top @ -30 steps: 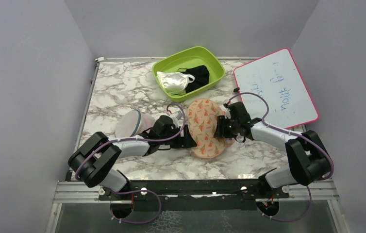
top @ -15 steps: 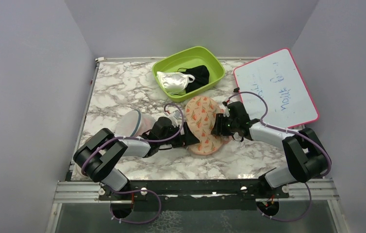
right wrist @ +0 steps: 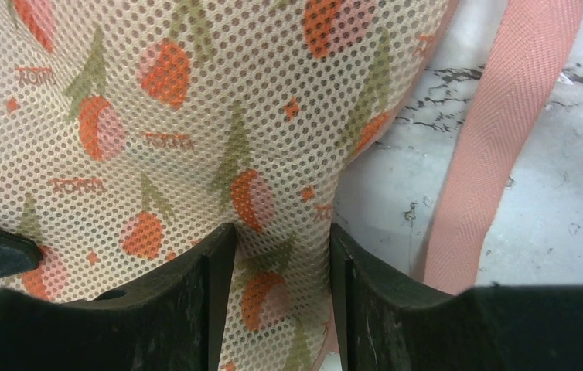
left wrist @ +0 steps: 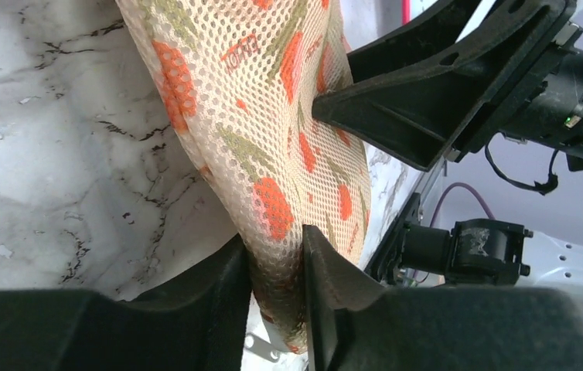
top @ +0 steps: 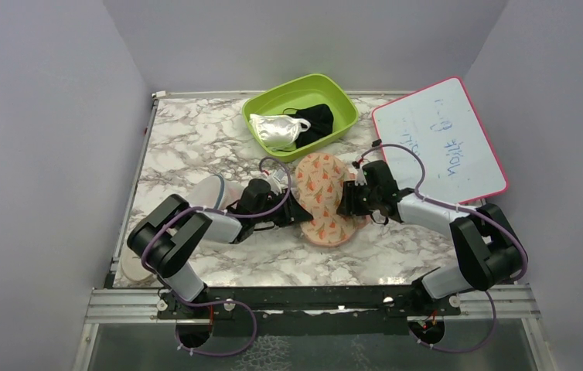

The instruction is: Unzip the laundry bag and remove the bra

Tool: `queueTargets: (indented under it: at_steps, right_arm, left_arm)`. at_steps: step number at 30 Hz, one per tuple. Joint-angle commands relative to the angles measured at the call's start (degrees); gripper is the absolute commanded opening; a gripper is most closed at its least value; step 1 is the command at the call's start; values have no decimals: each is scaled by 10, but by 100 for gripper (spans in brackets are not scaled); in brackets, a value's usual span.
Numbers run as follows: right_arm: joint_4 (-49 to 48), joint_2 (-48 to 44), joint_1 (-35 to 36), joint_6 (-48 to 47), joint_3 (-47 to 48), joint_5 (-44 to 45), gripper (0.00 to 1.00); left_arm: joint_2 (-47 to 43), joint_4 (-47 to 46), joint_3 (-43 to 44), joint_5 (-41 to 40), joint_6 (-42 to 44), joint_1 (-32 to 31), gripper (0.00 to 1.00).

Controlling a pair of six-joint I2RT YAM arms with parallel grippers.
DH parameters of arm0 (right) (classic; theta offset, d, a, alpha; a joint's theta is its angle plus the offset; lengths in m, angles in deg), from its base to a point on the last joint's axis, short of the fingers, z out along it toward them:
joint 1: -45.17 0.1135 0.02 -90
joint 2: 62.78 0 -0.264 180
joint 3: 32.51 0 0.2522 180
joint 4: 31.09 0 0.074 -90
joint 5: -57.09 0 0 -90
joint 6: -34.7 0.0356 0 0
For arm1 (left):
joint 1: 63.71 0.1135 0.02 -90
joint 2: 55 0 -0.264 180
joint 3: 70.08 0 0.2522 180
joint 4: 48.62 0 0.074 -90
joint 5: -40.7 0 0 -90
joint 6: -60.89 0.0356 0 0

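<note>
Both grippers are clamped on the laundry bag, one from each side. The left gripper pinches a narrow fold of the flowered mesh between its fingers. The right gripper holds a wider fold in the same way, and a pink strap lies on the marble just beside it.

The bag is near the middle of the tabletop, a little toward the right edge, between the two arms. It does not lie fully flat; the two holds seem to lift and stretch it. I think the reason is to make the cloth tight, so that the zipper can be found and pulled. The zipper itself I cannot see in any view.

The bra is also not visible, so it is probably inside the bag, and the bag is probably not yet open.

A green tub with a white garment and a black cloth stands at the far edge. A whiteboard lies at the far right corner, and a round mesh dome sits toward the left edge.
</note>
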Motion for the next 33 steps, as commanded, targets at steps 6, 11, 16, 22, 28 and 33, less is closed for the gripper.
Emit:
queueTargets:
  at_steps: [6,11,16,22,28,33]
  right_arm:
    - [-34,32,11,-32,57,-101,50]
    - [-46,66,37,-22,107,-127,57]
    - [-42,52,41,-31,124,-145,66]
    - [-3,-35,43,-55,117,-121,79]
    - [68,-132,44,-93,118,-66,84]
    - [85,-169,51,-105,107,-102,84]
  left_arm:
    - [-118,-35,-59,18,-40,-8,2]
    - [-202,-35,-110,-30,-78,-9,0]
    - [-286,-23,-156,-122,-110,-9,0]
    - [-327,69,-130,-214,-132,-8,0]
    - [-330,258,-35,-297,-131,-8,0]
    - [-331,349,8,-333,-133,-8,0]
